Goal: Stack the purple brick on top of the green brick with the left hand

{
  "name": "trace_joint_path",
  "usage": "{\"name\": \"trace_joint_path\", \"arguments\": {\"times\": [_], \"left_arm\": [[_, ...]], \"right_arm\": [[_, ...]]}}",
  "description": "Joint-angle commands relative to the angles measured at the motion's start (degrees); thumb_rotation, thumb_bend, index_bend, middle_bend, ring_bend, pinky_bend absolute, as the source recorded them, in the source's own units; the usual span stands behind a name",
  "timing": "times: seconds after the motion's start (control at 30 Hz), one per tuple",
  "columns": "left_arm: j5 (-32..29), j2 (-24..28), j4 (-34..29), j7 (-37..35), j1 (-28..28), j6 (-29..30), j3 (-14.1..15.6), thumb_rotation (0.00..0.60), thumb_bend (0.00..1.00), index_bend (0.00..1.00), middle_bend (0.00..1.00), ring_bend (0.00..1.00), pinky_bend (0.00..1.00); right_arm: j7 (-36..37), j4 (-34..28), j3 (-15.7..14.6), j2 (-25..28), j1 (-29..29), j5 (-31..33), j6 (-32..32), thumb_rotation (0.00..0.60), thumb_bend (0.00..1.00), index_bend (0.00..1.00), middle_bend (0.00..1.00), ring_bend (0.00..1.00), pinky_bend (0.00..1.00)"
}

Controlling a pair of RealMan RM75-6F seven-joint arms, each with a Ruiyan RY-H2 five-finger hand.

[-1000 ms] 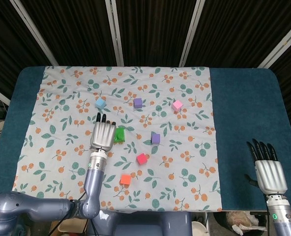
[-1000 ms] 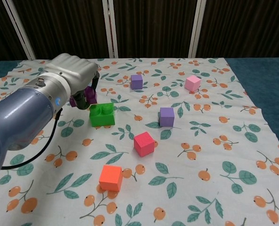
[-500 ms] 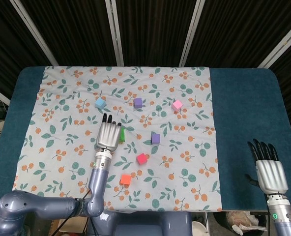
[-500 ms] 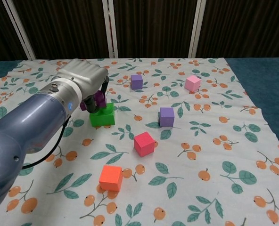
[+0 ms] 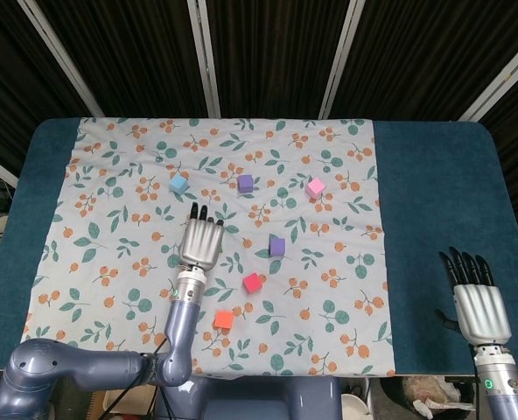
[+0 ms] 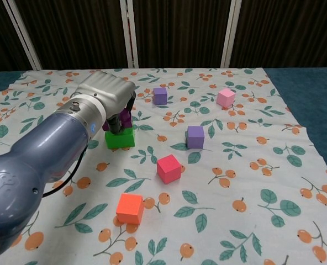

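While my left hand grips the purple brick directly above the green brick (apparently touching its top, seating unclear), I judge only a straight-down press remains; my right hand hangs open, well apart.

A floral cloth is laid over the blue tabletop. On it are set, well apart, a light blue cube, two purple cubes, a pink cube, a magenta cube and an orange cube.
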Motion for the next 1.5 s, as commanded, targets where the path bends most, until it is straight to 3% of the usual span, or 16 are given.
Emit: {"name": "trace_joint_path", "arguments": {"times": [0.03,1.33,1.43,1.5], "left_arm": [[-0.09,-0.22,0.4,0.14,-0.1,0.07,0.07,0.6,0.39,0.44,0.5,0.16,0.13],[0.76,-2.42,8.18,-4.06,2.09,-3.63,2.42,0.6,0.39,0.41,0.47,0.16,0.13],[1.02,-2.21,7.55,-3.7,2.03,-3.59,2.27,0.6,0.38,0.38,0.43,0.14,0.13],[1.04,-1.8,6.43,-3.33,1.95,-3.6,2.02,0.6,0.38,0.29,0.33,0.09,0.11]], "right_arm": [[0.1,0.03,0.01,0.05,-0.01,-0.06,0.08,0.6,0.19,0.0,0.0,0.0,0.0],[-0.66,-0.24,-0.07,-0.13,0.23,0.42,-0.29,0.6,0.19,0.0,0.0,0.0,0.0],[-0.64,-0.14,-0.17,-0.16,0.18,0.32,-0.24,0.6,0.19,0.0,0.0,0.0,0.0],[-0.53,0.0,-0.2,-0.19,0.19,0.3,-0.27,0.6,0.19,0.0,0.0,0.0,0.0]]}}
